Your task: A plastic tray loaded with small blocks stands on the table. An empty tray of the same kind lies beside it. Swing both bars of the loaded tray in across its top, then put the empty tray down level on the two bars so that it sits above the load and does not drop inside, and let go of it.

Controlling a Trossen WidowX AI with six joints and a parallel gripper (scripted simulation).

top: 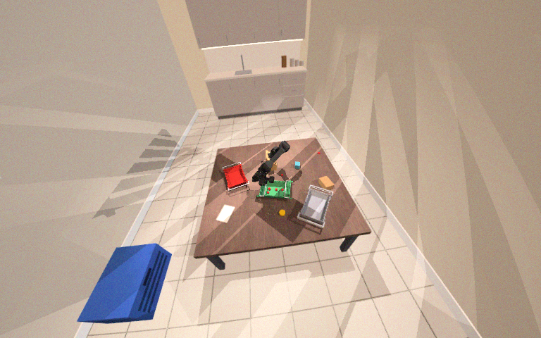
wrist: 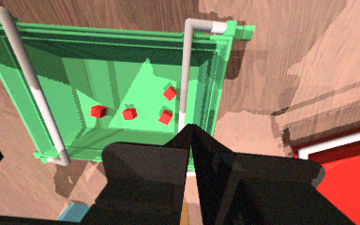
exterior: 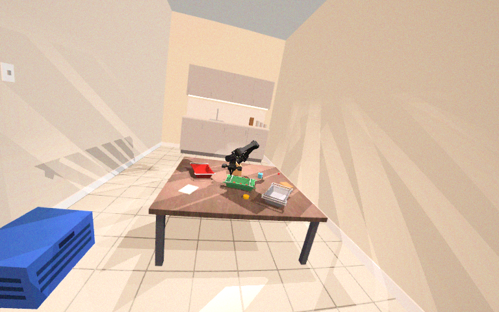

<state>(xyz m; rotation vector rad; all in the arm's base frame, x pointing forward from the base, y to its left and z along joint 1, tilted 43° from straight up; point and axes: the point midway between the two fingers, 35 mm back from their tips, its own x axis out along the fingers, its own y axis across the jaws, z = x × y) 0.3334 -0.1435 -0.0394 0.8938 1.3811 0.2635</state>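
Note:
The loaded green tray (top: 275, 196) (exterior: 240, 186) (wrist: 117, 32) stands upright on the table with several small red blocks on its floor. In the wrist view one wire bar (wrist: 185, 70) lies across its top, inward of the end nearer my gripper. The other bar (wrist: 33, 86) also crosses the top, near the far end. My gripper (wrist: 191, 127) is shut and empty, its tips above the tray beside the nearer bar; the fingers hide part of that bar. A red tray (top: 235, 176) (exterior: 202, 169) (wrist: 337, 187) and a grey tray (top: 317, 205) (exterior: 277, 195) both stand empty.
A yellow disc (top: 282, 213) (exterior: 245, 196) lies in front of the green tray. A light blue block (top: 297, 165) (exterior: 260, 175) is behind it. A tan block (top: 325, 182) lies by the grey tray, and a white sheet (top: 225, 213) (exterior: 188, 188) lies at the left.

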